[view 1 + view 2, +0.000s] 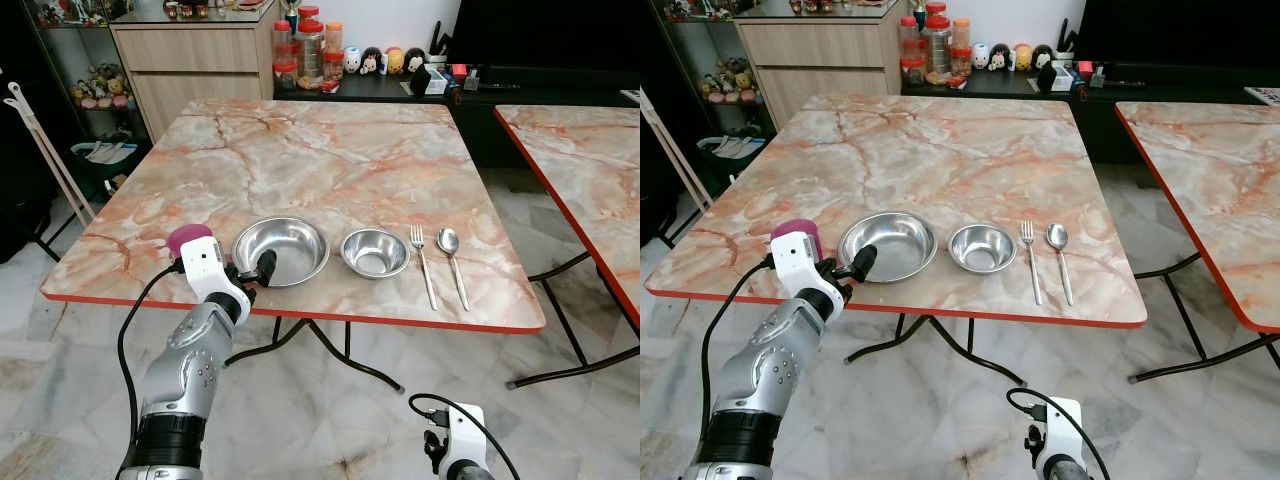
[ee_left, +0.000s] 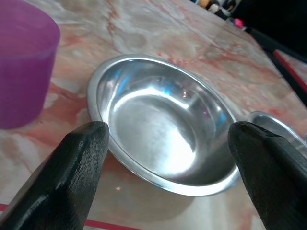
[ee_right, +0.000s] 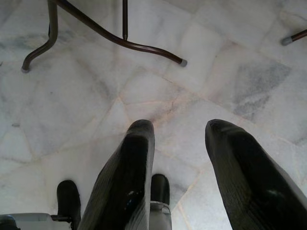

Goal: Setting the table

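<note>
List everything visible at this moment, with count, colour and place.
Table: one, orange marble-pattern top with a red edge, in front of the robot.
Second table: one, same pattern, to the right.
Large bowl: one, silver, near the front edge.
Small bowl: one, silver, right of the large bowl.
Fork: one, silver, right of the small bowl.
Spoon: one, silver, right of the fork.
Cup: one, purple, left of the large bowl.
Jars: several, red and orange lids, on the far counter.
Left gripper: open, at the large bowl's near rim.
Right gripper: open, hanging low over the floor.

2 steel bowls, 1 fork, 1 spoon, 1 purple cup.
</note>
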Robot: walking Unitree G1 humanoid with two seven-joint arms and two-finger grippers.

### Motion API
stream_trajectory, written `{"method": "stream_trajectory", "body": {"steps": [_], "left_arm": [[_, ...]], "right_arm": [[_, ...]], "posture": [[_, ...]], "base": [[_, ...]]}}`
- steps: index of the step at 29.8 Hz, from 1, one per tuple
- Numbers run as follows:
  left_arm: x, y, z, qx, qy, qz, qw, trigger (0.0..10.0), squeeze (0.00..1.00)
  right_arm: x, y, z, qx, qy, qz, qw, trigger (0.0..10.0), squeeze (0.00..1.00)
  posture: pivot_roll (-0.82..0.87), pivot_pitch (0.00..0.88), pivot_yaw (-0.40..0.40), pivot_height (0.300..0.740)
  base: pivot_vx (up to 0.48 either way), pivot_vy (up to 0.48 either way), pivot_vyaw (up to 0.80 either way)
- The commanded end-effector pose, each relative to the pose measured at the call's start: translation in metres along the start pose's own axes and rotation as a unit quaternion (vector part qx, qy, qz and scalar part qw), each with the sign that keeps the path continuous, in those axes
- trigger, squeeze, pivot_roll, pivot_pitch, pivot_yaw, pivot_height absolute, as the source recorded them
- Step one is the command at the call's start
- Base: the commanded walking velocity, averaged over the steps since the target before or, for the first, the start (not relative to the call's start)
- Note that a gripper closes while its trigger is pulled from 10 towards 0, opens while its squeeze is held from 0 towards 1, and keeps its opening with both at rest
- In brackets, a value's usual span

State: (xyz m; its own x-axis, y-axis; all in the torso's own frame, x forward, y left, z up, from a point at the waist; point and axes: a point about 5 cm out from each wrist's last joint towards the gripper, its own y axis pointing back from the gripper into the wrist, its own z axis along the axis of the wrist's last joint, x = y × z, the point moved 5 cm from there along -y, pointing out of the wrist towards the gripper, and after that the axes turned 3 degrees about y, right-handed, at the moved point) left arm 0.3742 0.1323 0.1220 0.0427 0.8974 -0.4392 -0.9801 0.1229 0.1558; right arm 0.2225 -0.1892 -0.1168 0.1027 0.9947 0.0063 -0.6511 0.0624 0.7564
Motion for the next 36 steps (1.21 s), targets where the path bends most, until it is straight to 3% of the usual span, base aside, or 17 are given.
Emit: {"method": "stream_trajectory", "body": {"steps": [1, 3, 13, 22, 36], "left_arm": [[-0.005, -0.005, -0.003, 0.019, -0.009, 0.012, 1.000, 10.0, 0.00], [-0.001, -0.008, -0.007, 0.031, 0.019, 0.043, 0.998, 10.0, 0.00], [-0.001, -0.015, -0.019, 0.059, 0.014, 0.075, 0.995, 10.0, 0.00], [0.004, -0.032, 0.001, 0.023, 0.007, 0.113, 0.993, 10.0, 0.00], [0.017, -0.041, -0.006, 0.043, 0.004, 0.151, 0.988, 10.0, 0.00]], "right_arm": [[0.001, 0.000, -0.001, 0.002, -0.002, -0.002, 1.000, 10.0, 0.00], [0.001, 0.000, -0.002, 0.004, -0.004, -0.001, 1.000, 10.0, 0.00], [0.002, 0.001, -0.004, 0.005, -0.007, -0.002, 1.000, 10.0, 0.00], [0.001, 0.000, -0.003, 0.004, -0.007, -0.003, 1.000, 10.0, 0.00], [-0.002, 0.000, 0.000, 0.000, -0.009, -0.006, 1.000, 10.0, 0.00]], "posture": [[0.04, 0.000, -0.001, 0.740], [0.04, 0.000, 0.001, 0.740], [0.03, 0.000, 0.005, 0.740], [0.04, 0.000, -0.010, 0.740], [0.02, 0.000, -0.011, 0.740]], "base": [[0.000, 0.000, 0.00], [0.000, 0.000, 0.00], [0.000, 0.000, 0.00], [0.000, 0.000, 0.00], [0.000, 0.000, 0.00]]}}
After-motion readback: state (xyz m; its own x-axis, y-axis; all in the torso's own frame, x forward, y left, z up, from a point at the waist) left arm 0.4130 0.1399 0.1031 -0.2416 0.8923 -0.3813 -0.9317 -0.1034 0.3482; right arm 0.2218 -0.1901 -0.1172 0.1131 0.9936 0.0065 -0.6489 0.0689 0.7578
